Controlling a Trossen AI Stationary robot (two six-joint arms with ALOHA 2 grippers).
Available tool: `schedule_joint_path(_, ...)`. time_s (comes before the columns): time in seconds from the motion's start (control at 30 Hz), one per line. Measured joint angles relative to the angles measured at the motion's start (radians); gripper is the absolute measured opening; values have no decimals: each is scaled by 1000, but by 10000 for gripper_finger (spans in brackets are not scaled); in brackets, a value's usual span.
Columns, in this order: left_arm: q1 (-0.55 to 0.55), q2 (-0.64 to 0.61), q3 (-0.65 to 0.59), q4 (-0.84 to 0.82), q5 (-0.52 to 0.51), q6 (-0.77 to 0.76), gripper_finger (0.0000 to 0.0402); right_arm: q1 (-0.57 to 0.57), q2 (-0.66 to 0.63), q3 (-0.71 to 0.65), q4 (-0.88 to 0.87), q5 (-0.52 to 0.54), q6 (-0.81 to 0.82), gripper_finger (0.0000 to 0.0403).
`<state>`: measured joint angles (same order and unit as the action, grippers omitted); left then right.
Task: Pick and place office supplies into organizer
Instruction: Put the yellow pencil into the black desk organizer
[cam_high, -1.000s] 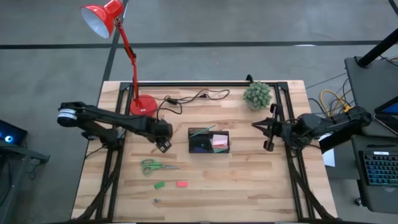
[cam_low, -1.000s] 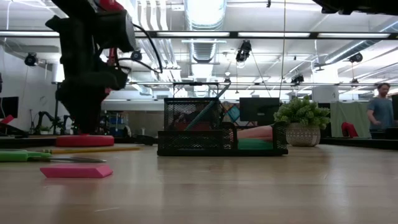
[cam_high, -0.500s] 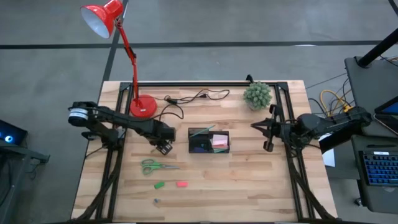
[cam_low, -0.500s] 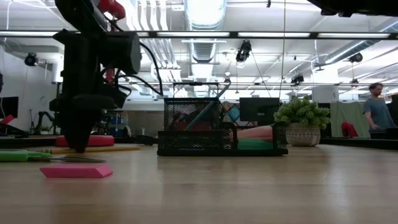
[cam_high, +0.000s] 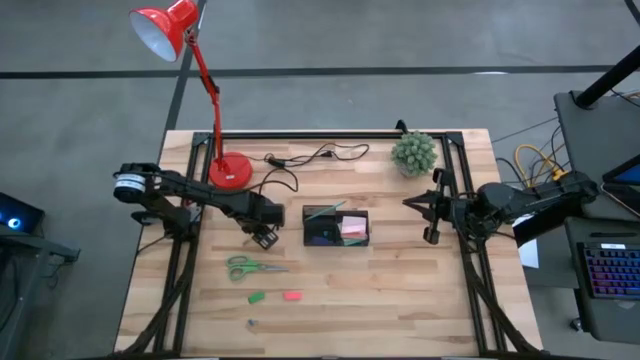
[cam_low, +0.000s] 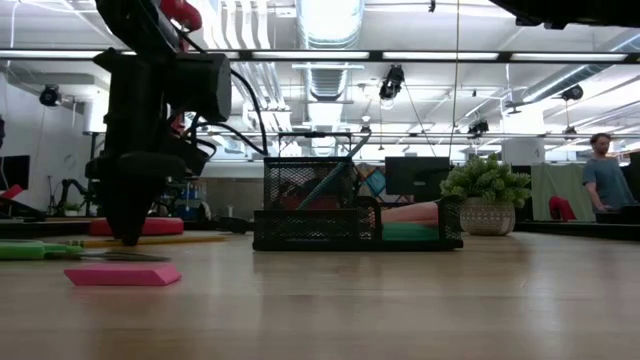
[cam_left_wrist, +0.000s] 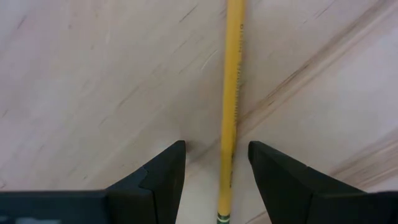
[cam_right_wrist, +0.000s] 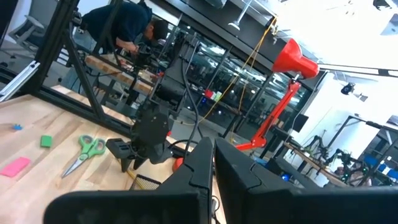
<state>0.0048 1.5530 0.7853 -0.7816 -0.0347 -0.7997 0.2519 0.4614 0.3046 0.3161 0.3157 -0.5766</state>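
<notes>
Since a second ago the left arm has lowered its left gripper (cam_high: 264, 237) a little, to just above the boards just left of centre, while the right arm is unmoved. Largest in the high view is the pale wooden slatted table (cam_high: 400, 300), with the red desk lamp (cam_high: 190, 60) rising from its upper left and a small green potted plant (cam_high: 414, 152) at upper right. At centre sits the black mesh organizer (cam_high: 336, 226) with two compartments, already holding a teal pen (cam_high: 325, 211) leaning in its left part and a pink sticky-note pad (cam_high: 353, 228) in its right. The left gripper stands just left of that tray, fingers (cam_left_wrist: 163, 171) spread apart, straddling the yellow pencil (cam_left_wrist: 230, 118), which lies flat on the wood between them, not yet clamped. The right gripper (cam_high: 432, 215) hangs at the right of the frame, near the table's right rail, fingers pressed together on nothing. Below the left gripper lie the green-handled scissors (cam_high: 250, 267); lower still are a small green piece (cam_high: 257, 297) and a small pink-red piece (cam_high: 292, 295), side by side but apart. A person (cam_low: 606, 185) stands at the far right of the low view.
</notes>
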Motion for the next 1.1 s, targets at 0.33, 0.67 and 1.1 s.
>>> schedule_joint_path(0.33,2,0,-3,12,22,2,172,0,0,0,0,0,-1,8)
schedule_joint_path(0.67,8,0,-5,15,39,4,164,0,0,0,1,0,-2,8)
schedule_joint_path(1.1,29,0,-6,14,69,126,69,0,0,0,1,0,-1,8)
